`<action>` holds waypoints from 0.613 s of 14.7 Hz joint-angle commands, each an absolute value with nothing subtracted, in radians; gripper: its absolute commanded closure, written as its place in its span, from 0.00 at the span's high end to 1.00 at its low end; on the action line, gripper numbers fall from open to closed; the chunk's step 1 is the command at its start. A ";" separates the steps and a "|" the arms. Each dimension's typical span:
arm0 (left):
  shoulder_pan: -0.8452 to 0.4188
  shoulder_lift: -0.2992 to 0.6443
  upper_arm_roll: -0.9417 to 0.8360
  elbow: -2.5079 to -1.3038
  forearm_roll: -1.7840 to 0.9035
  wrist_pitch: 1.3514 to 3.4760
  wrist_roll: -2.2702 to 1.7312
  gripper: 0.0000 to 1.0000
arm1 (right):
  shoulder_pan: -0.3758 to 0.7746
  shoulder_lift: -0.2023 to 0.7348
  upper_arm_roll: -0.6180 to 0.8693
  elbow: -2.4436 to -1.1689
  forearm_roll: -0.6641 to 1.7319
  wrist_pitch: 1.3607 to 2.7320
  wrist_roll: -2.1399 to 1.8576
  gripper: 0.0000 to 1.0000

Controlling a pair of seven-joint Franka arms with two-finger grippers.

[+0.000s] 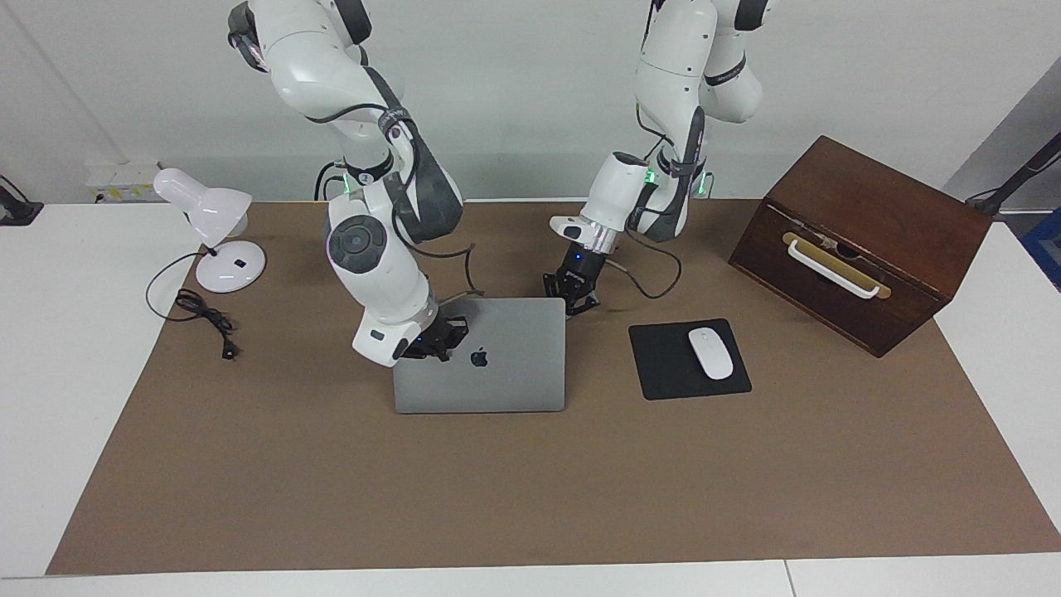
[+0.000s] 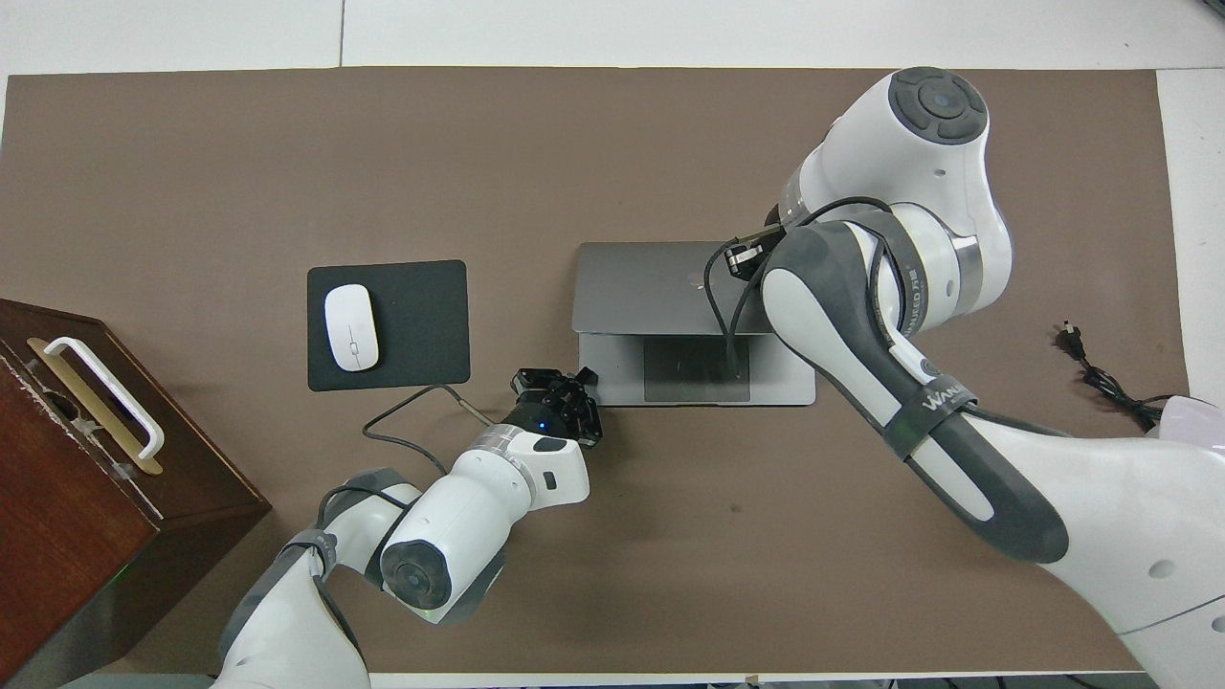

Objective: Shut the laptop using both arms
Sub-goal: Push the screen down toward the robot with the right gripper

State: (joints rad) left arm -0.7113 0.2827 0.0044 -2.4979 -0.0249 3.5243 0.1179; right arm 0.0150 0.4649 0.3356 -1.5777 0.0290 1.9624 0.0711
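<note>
A silver-grey laptop [image 1: 489,365] sits at the middle of a brown table mat [image 1: 530,489], its lid tipped far down over the base but not yet flat: from overhead, the lid hides the keyboard while the trackpad and palm rest, on the side nearer the robots, are still uncovered. The dark apple logo on the lid faces up and away from the robots.

The right arm [image 1: 373,249] reaches down over the laptop, and the right gripper [image 1: 438,342], fingertips clenched together and holding nothing, presses on the lid's top surface near the corner toward the right arm's end of the table. In the overhead view most of that gripper is hidden under the arm's own forearm.

The left gripper [image 1: 574,297], also clenched on nothing, sits low at the laptop's corner nearest the robots, on the side toward the left arm's end of the table; whether it touches the base cannot be told. The left arm [image 1: 663,191] bends down to it from above.

Beside the laptop, toward the left arm's end, a white mouse [image 1: 711,353] lies on a black mouse pad [image 1: 667,365]. Nearer that end stands a dark wooden box [image 1: 879,224] with a white handle [image 1: 831,269]. At the right arm's end, a white desk lamp [image 1: 211,232] stands with its black cord [image 1: 203,319] trailing onto the mat.
</note>
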 commanded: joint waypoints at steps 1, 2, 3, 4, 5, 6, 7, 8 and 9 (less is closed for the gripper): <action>-0.706 0.302 0.009 -2.562 -0.026 3.501 0.141 0.00 | -0.002 0.430 0.345 -1.650 0.032 1.985 0.087 0.00; -0.707 0.302 0.009 -2.562 -0.028 3.501 0.141 0.00 | -0.008 0.431 0.345 -1.661 0.032 1.988 0.087 0.00; -0.707 0.302 0.009 -2.562 -0.028 3.501 0.141 0.00 | -0.008 0.430 0.345 -1.667 0.032 1.993 0.089 0.00; -0.709 0.304 0.009 -2.562 -0.028 3.501 0.141 0.00 | -0.008 0.430 0.345 -1.674 0.032 1.994 0.089 0.00; -0.709 0.304 0.009 -2.562 -0.028 3.501 0.141 0.00 | -0.008 0.430 0.345 -1.690 0.032 2.008 0.089 0.00; -0.709 0.304 0.009 -2.562 -0.028 3.501 0.141 0.00 | -0.008 0.425 0.345 -1.712 0.032 2.029 0.089 0.00; -0.710 0.304 0.009 -2.562 -0.028 3.501 0.141 0.00 | -0.008 0.420 0.345 -1.729 0.032 2.046 0.087 0.00; -0.710 0.305 0.009 -2.562 -0.028 3.501 0.141 0.00 | -0.008 0.420 0.345 -1.742 0.032 2.062 0.087 0.00; -0.710 0.305 0.009 -2.562 -0.028 3.501 0.141 0.00 | -0.008 0.420 0.345 -1.758 0.032 2.075 0.089 0.00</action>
State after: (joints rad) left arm -0.7115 0.2827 0.0044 -2.4980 -0.0249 3.5243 0.1193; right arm 0.0071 0.4568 0.3351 -1.6792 0.0290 2.0267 0.0713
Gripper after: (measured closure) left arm 0.991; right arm 0.991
